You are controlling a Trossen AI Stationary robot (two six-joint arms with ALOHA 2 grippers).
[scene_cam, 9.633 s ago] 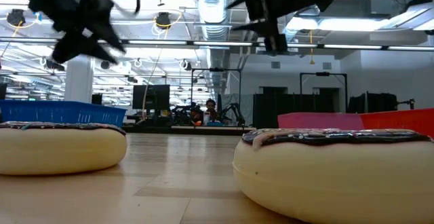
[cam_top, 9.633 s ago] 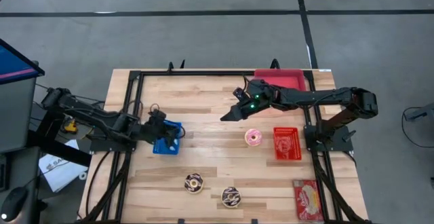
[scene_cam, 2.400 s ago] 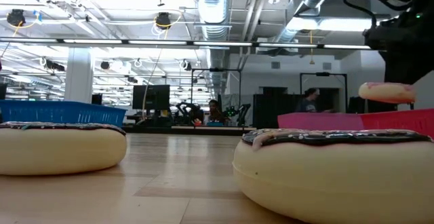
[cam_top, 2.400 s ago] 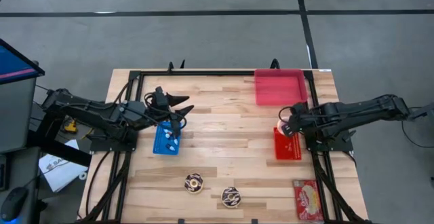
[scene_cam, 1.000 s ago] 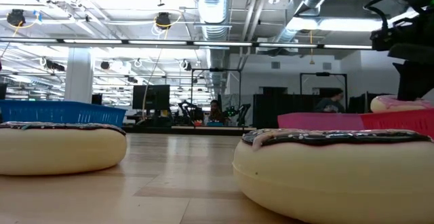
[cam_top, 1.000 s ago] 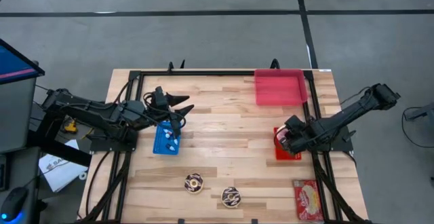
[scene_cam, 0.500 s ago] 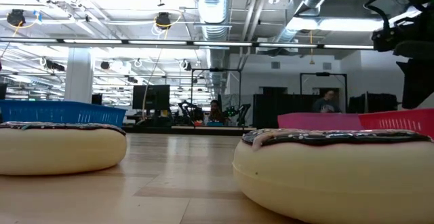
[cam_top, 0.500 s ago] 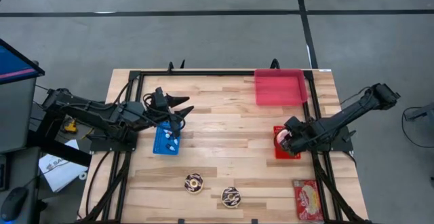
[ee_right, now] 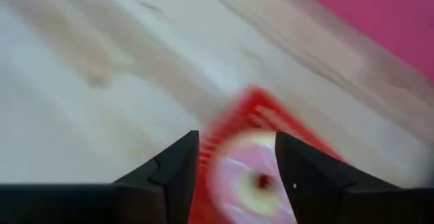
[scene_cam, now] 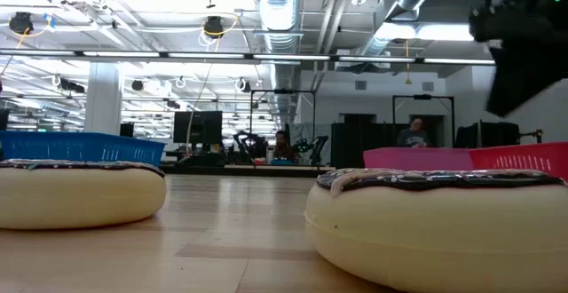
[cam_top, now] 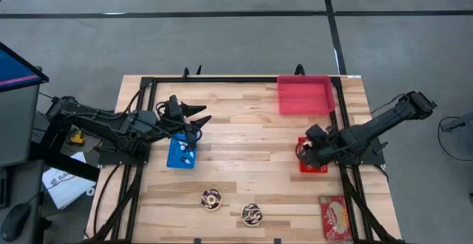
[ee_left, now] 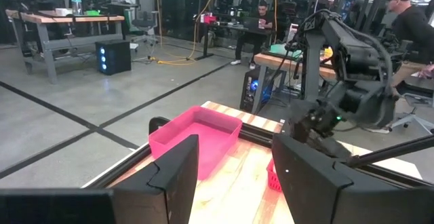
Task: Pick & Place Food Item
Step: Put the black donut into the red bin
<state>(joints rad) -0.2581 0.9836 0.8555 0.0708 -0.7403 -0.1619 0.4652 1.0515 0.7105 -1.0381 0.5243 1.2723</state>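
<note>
Soft, light pink-frosted donut (ee_right: 252,178) in red basket (cam_top: 312,164), best pinched across its ring, below spread right gripper (cam_top: 304,146).

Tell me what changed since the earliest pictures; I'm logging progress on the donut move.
The right pincer carried the pink donut from the table into the red basket, let go and now hovers open above it. The left pincer rose off the blue basket. Both chocolate donuts stayed.
</note>
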